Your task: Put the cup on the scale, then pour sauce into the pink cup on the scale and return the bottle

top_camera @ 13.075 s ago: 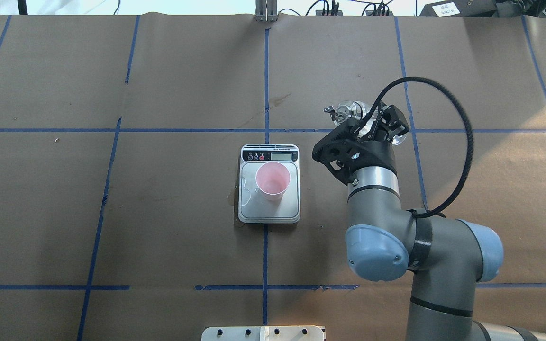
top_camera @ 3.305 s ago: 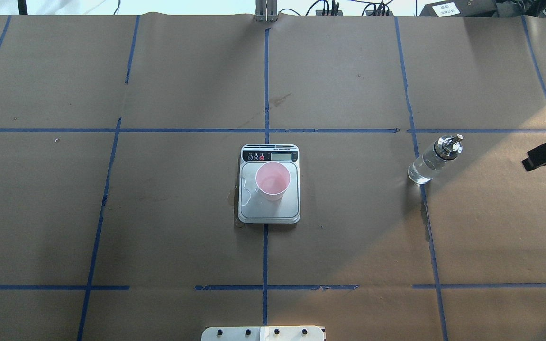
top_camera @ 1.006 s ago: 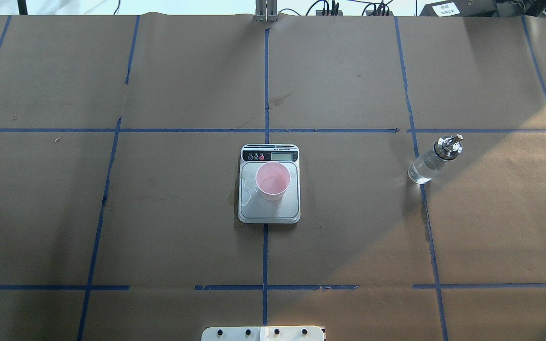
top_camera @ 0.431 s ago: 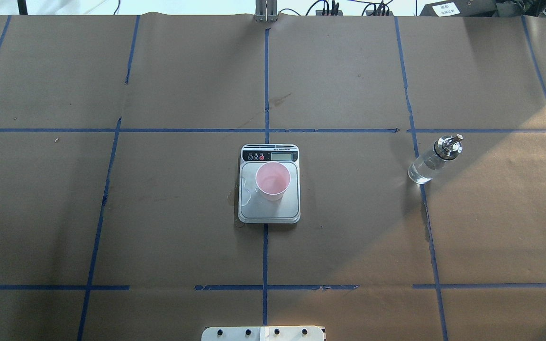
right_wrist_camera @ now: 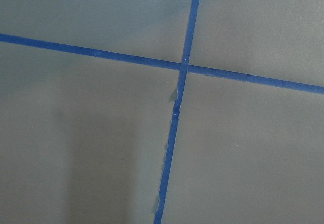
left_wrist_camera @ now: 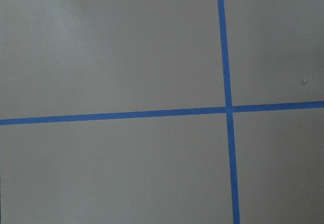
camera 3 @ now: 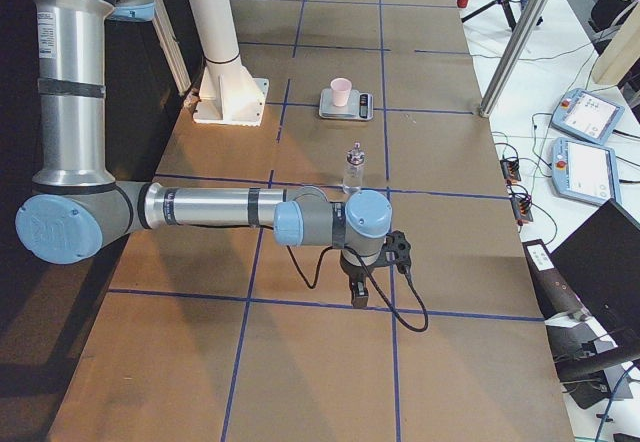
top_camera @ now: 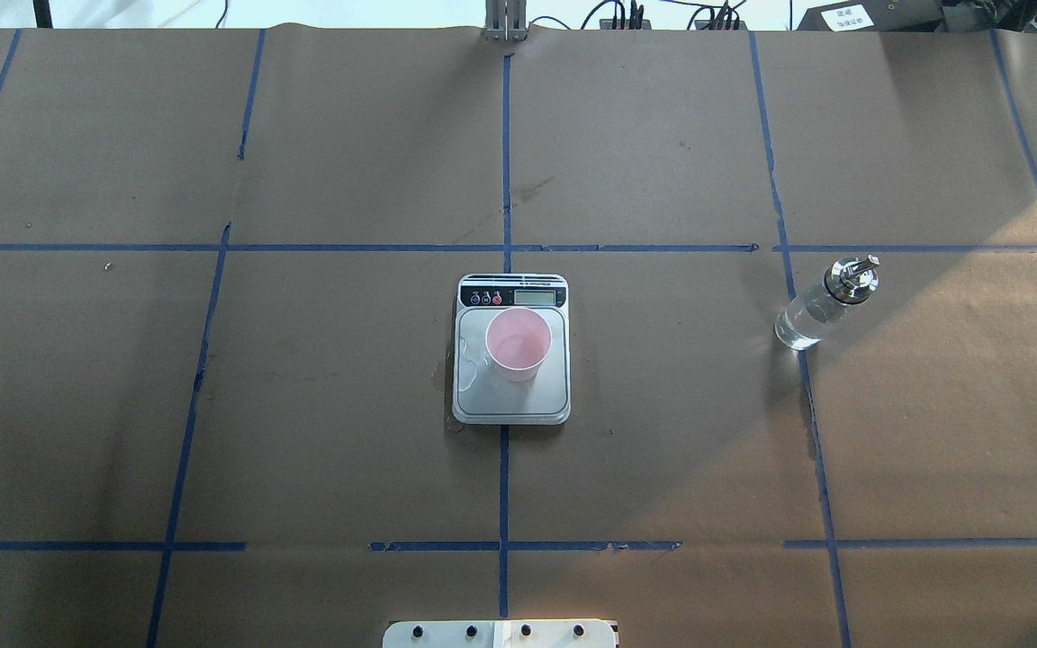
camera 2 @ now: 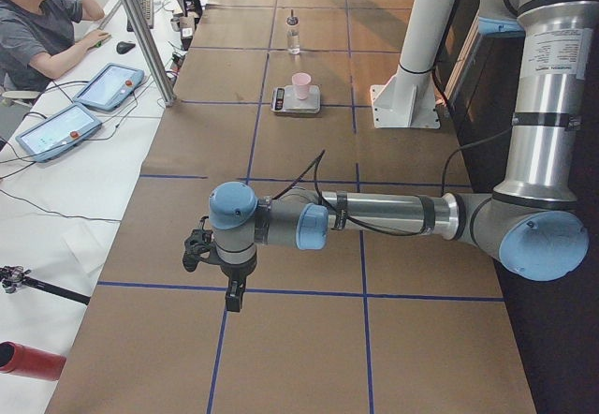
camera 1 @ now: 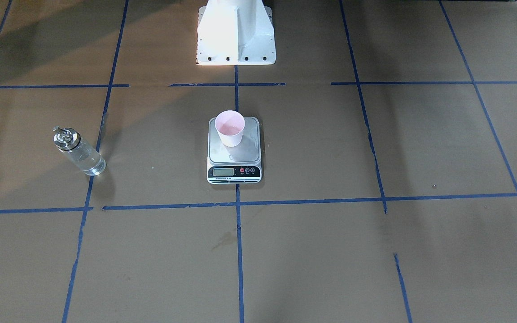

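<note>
The pink cup (top_camera: 518,344) is standing upright on the kitchen scale (top_camera: 511,400), near the middle of its platform, so the first step looks done. The glass bottle (top_camera: 820,308) is standing upright and free on the desk (top_camera: 302,405), with clear sauce (top_camera: 798,328) showing in its lower part. In the exterior right view it is sitting just beyond the right arm's wrist, between the right gripper (camera 3: 357,295) and the scale, and nothing is touching it. That suggests the bottle is already back in place. Whether the cup is holding any sauce is hard to judge; its inside is looking a shade darker low down in the front-facing view.

Both arms are lying out low toward opposite ends of the desk, far from the scale. The left gripper (camera 2: 231,300) is hanging over bare paper, well apart from every task thing. Neither gripper is carrying anything, but how wide the jaws are standing I cannot tell.

By my reading, nothing is left except confirming the pour. Counting: one cup, one scale, one bottle, two grippers.
</note>
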`<state>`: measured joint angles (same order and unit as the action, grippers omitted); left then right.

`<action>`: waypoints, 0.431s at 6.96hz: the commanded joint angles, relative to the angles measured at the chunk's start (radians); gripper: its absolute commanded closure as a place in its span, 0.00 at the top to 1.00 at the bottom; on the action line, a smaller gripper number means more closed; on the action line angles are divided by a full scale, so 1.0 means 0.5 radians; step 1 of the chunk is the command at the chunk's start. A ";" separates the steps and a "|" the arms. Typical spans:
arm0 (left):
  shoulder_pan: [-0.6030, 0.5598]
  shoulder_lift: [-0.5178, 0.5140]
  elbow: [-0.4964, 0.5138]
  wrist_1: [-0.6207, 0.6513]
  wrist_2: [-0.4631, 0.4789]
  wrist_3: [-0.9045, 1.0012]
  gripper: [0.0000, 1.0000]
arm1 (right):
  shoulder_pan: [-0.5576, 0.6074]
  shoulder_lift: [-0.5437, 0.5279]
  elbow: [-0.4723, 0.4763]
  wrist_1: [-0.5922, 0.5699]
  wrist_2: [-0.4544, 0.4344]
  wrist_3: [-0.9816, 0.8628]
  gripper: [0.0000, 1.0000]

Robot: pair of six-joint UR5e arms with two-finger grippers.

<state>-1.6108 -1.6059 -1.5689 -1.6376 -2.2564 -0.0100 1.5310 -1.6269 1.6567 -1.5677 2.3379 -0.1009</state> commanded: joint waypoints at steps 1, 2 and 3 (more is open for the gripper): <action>0.000 0.000 -0.010 -0.001 -0.003 -0.035 1.00 | 0.012 0.002 -0.003 0.000 0.000 0.002 1.00; 0.000 0.000 -0.013 -0.001 -0.003 -0.035 1.00 | 0.012 0.005 -0.003 0.000 0.000 0.042 1.00; 0.000 0.000 -0.013 -0.001 -0.003 -0.035 1.00 | 0.012 0.029 0.003 0.000 0.000 0.343 1.00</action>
<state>-1.6107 -1.6061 -1.5744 -1.6383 -2.2578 -0.0268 1.5363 -1.6224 1.6559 -1.5677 2.3378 -0.0530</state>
